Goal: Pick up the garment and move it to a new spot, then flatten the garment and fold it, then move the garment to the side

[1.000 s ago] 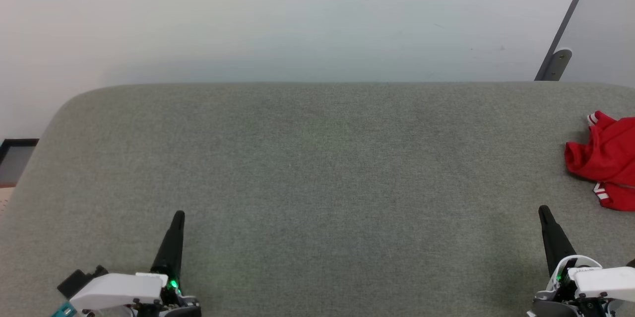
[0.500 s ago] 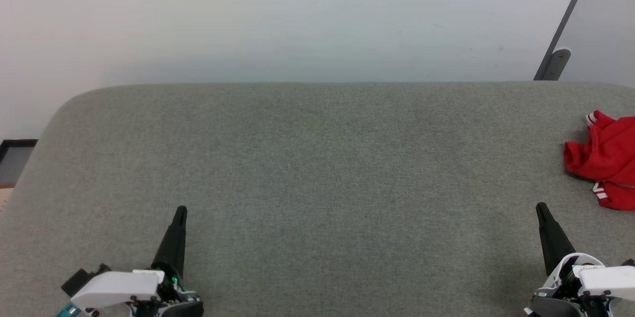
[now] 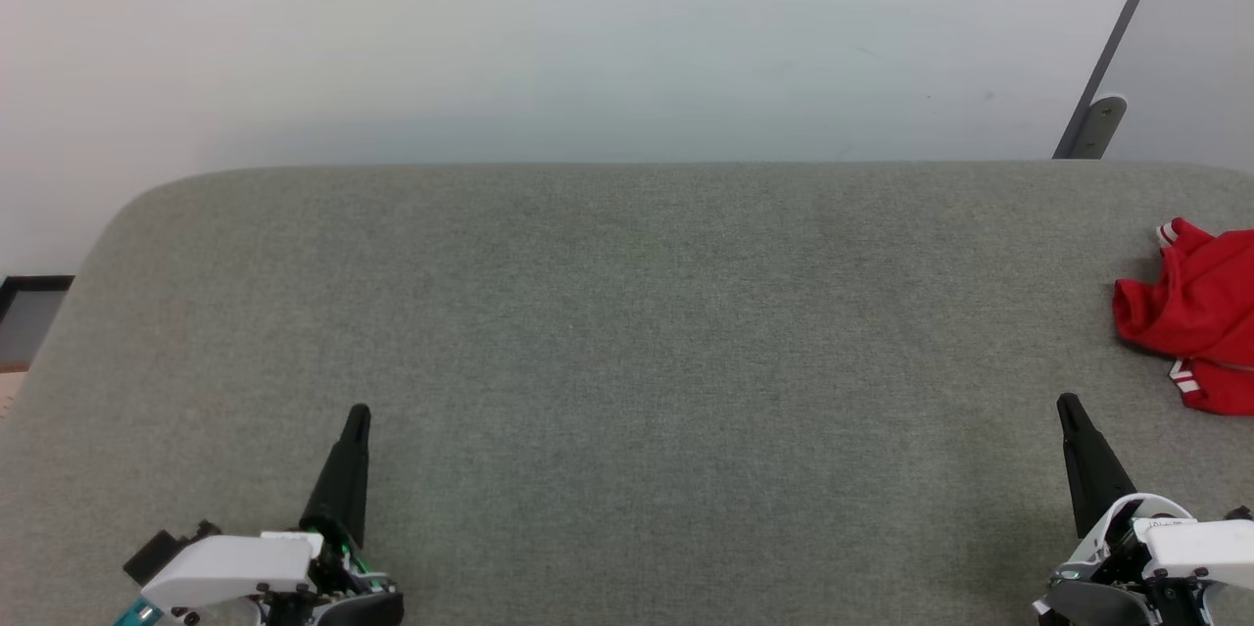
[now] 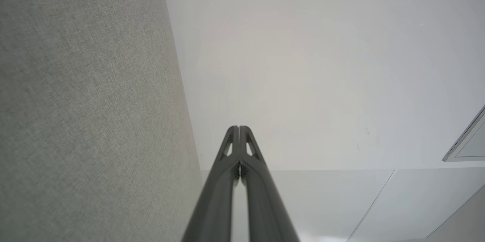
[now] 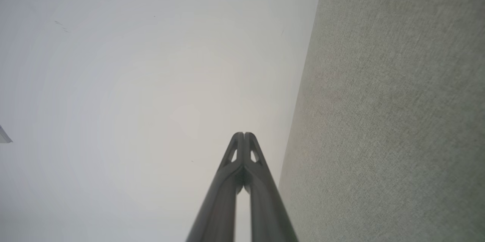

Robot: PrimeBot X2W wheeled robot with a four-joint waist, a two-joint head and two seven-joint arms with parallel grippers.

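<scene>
1. The garment (image 3: 1197,313) is lying crumpled at the right edge of the head view, a little below mid-height, on the grey cloth-covered table (image 3: 627,313). Part of it is running off the frame, and bits of red-and-white striped trim are showing at its upper-left and lower-left corners.
2. The right gripper (image 3: 1069,408) is sitting at the lower right of the head view. Its dark fingers are pointing up the frame, with the jaws pressing fully together and holding nothing.
3. The garment is lying above and to the right of that fingertip, near it but apart, with a strip of bare grey cloth showing between the two.
4. The left gripper (image 3: 357,413) is sitting at the lower left of the head view, also pointing up the frame, its jaws pressing together on nothing. The garment is lying well apart from it, across the width of the table.
5. In the left wrist view the two fingers are meeting at their tips in the lower middle. Grey cloth is running down the left side, and a pale wall (image 4: 303,64) is standing behind.
6. In the right wrist view the fingers are meeting the same way, with the cloth running down the right side.
7. At the upper right of the head view a slanted grey panel (image 3: 1200,38) is leaning above a metal bracket (image 3: 1095,124).
</scene>
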